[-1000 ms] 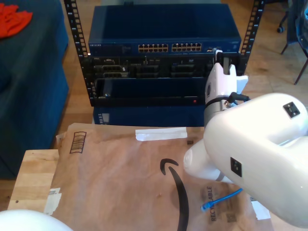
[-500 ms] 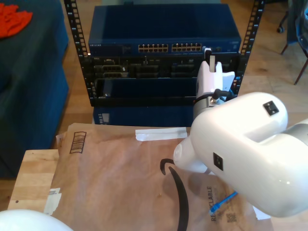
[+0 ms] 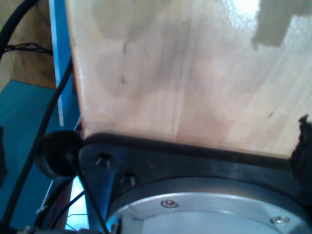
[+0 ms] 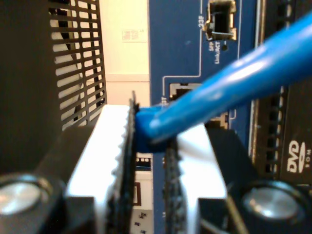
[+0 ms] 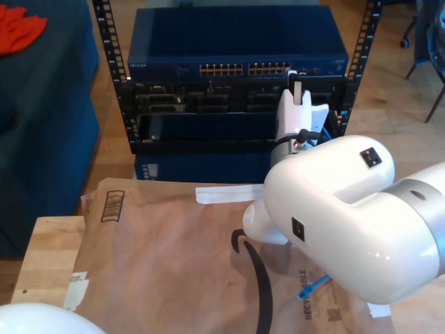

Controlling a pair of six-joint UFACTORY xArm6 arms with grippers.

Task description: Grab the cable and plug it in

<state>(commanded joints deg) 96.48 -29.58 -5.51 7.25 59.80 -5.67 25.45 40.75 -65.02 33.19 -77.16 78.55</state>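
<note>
The bright-blue cable (image 4: 234, 80) runs slantwise out from between the ridged fingers (image 4: 124, 165) of my second gripper (image 4: 148, 141), which is shut on its blue end. Just ahead of the jaws is the blue switch panel (image 4: 180, 48) with an open port (image 4: 222, 19). In the exterior view my second gripper (image 5: 296, 78) is raised to the right end of the switch's port row (image 5: 243, 69). The cable's loose end (image 5: 313, 286) lies on the brown paper below the white arm. The plug inside the grip is hidden.
A black rack (image 5: 229, 104) holds the blue switch (image 5: 236, 42) and darker units. Brown paper (image 5: 174, 257) covers a wooden table (image 5: 49, 257). The first wrist view looks at a wooden surface (image 3: 195, 73), a black mount (image 3: 161, 161) and dark cables (image 3: 39, 126). A white rounded arm part (image 5: 35, 320) sits at the exterior view's lower left.
The second arm has swung toward the exterior view's left and closer to the rack, carrying the cable. The gripper has moved sideways along the port row. The loose end slid a little on the paper.
</note>
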